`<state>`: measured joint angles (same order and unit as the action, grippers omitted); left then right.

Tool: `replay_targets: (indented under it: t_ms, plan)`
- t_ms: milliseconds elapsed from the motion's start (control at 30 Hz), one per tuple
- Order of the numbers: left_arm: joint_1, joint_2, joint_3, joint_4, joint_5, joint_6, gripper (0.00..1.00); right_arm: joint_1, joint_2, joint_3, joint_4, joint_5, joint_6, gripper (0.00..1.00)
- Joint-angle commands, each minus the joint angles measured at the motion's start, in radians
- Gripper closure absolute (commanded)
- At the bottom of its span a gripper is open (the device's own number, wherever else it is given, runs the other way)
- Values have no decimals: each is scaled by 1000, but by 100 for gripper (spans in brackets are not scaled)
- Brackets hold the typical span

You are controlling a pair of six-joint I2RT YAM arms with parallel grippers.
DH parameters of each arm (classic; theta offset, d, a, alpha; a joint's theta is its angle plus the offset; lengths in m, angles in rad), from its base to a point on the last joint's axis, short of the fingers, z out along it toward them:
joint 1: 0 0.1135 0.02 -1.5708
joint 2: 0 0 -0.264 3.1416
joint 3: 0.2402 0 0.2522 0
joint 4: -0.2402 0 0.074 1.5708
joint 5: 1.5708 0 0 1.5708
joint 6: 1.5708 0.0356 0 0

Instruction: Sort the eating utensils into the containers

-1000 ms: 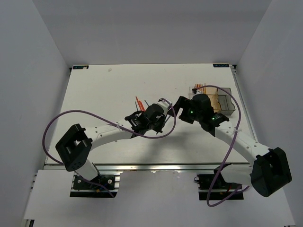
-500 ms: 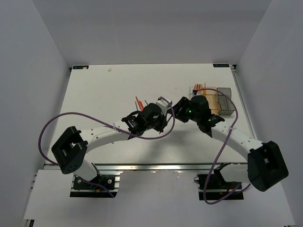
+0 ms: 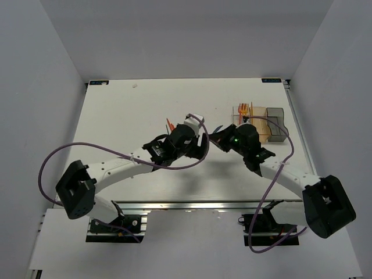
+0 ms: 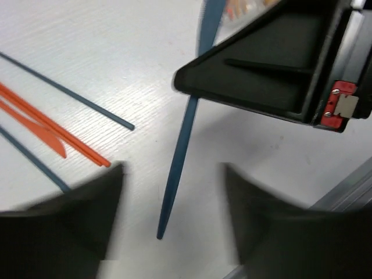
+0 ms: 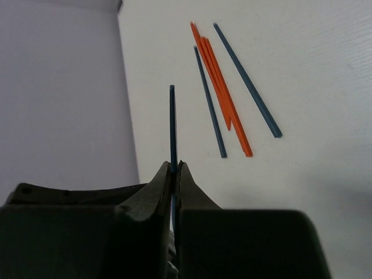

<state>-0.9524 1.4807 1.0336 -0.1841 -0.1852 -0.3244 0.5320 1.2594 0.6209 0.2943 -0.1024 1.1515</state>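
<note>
**Item: dark blue tapered utensil**, thin and flat, running to a point.

**Location:** held above the table, mid-table between the two arms. It is apart from the loose orange sticks and dark blue sticks lying on the surface.

**Right gripper**: jaws pinched fully together on the utensil, which juts out past the fingertips.

**Left gripper**: jaws nearly fully apart, one finger on either side of the same utensil. No contact with it is visible.

**Step, as judged:** a transfer between arms, with the right arm now carrying the piece.

**Next move calls for:** the left arm drawing clear without brushing the blade. The right arm then carries the piece to the containers at the far right and picks the bin.
</note>
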Motion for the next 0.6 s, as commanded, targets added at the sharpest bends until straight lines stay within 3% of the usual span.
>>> replay_targets:
  t_ms: [0, 167, 333, 400, 467, 567]
  plan:
    - [-5, -118, 31, -67, -164, -149, 3, -1, -78, -61, 196, 159, 172, 100]
    - [-5, -327, -91, -37, -321, -476, 2, 25, -175, -276, 468, 430, 381, 100]
    - [-5, -427, -159, 139, -274, -579, 2, 29, -216, -363, 777, 494, 331, 100]
    - [-6, -409, -139, 223, -200, -590, 2, 29, -225, -377, 828, 481, 306, 100]
    - [-5, -393, -103, 170, -226, -642, 2, 31, -264, -410, 861, 504, 315, 100]
    - [-5, -448, -225, 354, -226, -754, 2, 31, -317, -443, 939, 562, 278, 100]
